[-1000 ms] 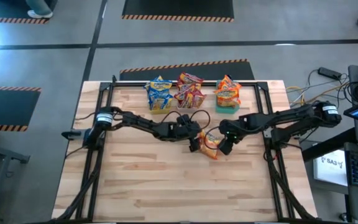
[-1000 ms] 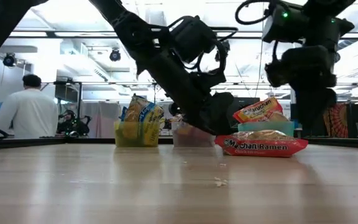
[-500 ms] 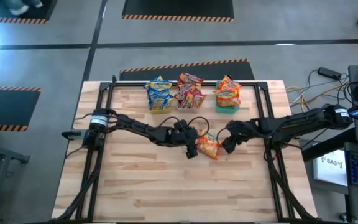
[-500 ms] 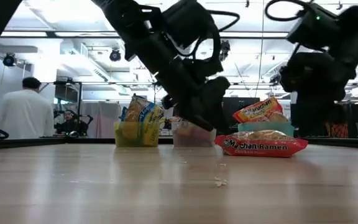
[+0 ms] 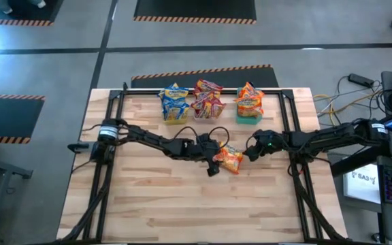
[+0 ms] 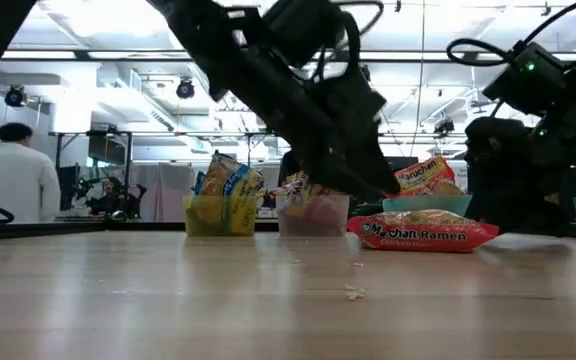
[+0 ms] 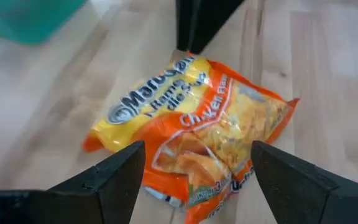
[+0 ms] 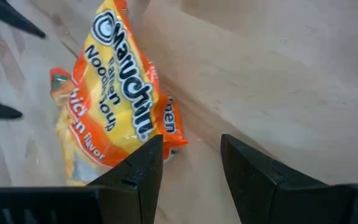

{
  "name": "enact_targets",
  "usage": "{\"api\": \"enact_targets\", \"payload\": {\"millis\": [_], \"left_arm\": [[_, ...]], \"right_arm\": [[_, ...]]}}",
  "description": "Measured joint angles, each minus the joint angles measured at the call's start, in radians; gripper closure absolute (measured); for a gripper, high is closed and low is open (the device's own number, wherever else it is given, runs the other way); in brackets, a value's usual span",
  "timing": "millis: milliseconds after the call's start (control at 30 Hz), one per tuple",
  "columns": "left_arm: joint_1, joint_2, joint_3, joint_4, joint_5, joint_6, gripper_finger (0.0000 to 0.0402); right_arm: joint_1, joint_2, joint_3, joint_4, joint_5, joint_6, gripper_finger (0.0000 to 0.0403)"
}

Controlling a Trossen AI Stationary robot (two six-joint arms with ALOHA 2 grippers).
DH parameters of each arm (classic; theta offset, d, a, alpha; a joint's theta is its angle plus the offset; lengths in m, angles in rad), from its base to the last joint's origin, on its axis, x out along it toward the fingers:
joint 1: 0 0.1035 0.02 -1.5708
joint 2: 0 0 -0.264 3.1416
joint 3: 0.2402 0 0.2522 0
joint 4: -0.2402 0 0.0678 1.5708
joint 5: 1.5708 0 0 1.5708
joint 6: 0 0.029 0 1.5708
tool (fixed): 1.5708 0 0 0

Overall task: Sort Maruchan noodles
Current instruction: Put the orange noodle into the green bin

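Observation:
One orange Maruchan packet (image 5: 229, 160) lies flat on the wood table, near its middle, label side up (image 7: 191, 134) (image 8: 107, 106). My left gripper (image 5: 214, 162) is open just left of it. In the left wrist view its fingers (image 7: 114, 177) stand apart on either side of the packet's near end, and I see no touch. My right gripper (image 5: 252, 151) is open, low and just right of the packet, clear of it (image 8: 191, 180). Other packets stand in three bins at the far edge.
At the far edge, a yellow bin (image 5: 174, 116) holds blue-and-yellow packets, a clear bin (image 5: 207, 109) red ones and a green bin (image 5: 248, 117) orange ones. Small crumbs (image 6: 351, 292) lie on the near table. A person (image 6: 8, 175) stands in the room behind.
My right gripper has stayed beside the orange packet and sunk lower. My left gripper has moved toward the packet, a little nearer. The packet has stayed flat on the table.

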Motion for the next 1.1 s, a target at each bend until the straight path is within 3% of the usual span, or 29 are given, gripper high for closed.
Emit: {"api": "enact_targets", "payload": {"millis": [233,700,967,1100], "left_arm": [[0.015,0.069,0.0,0.03,0.104,-0.08,0.0126],[0.021,0.114,0.004,0.067,0.106,-0.107,0.0126],[0.021,0.126,0.005,0.064,0.105,-0.107,0.0126],[0.022,0.127,0.004,0.059,0.105,-0.108,0.0126]], "right_arm": [[-0.005,0.05,-0.013,0.126,-0.025,-0.02,0.0252],[-0.005,0.216,0.023,0.275,-0.088,-0.032,0.0252],[-0.002,0.207,0.034,0.409,-0.231,-0.009,0.0252],[-0.004,0.204,0.043,0.38,-0.237,-0.044,0.0254]]}}
